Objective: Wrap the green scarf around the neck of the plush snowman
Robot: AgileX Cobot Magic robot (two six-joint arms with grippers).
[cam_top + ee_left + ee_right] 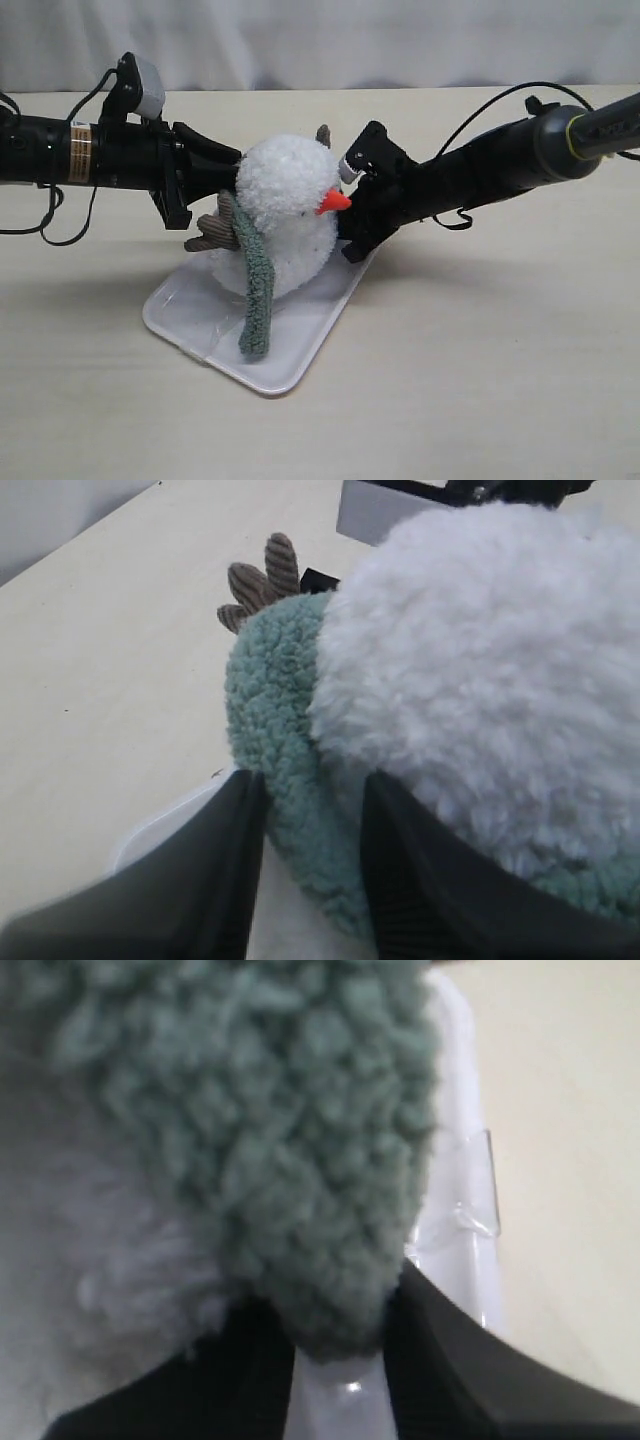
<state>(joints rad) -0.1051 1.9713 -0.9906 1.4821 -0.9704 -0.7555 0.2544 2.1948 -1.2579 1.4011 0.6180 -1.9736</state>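
Note:
The plush snowman (290, 190) stands on a white tray (300, 360), its orange nose (334, 201) pointing right. The green scarf (258, 290) runs from the neck down the snowman's left side, and its end rests on the tray. My left gripper (232, 180) is pressed against the back left of the head. In the left wrist view its jaws (310, 780) close on the scarf (275, 700) beside the white fluff (480, 660). My right gripper (347, 225) is tucked behind the snowman's right side. Its jaws (335, 1310) pinch the scarf's other rounded end (270, 1130).
A brown corduroy twig arm (212, 232) sticks out under the left gripper, and another (323, 134) shows behind the head. The tray rim (460, 1220) lies just below the right gripper. Pale tabletop (500, 380) surrounds the tray, with a white curtain behind it.

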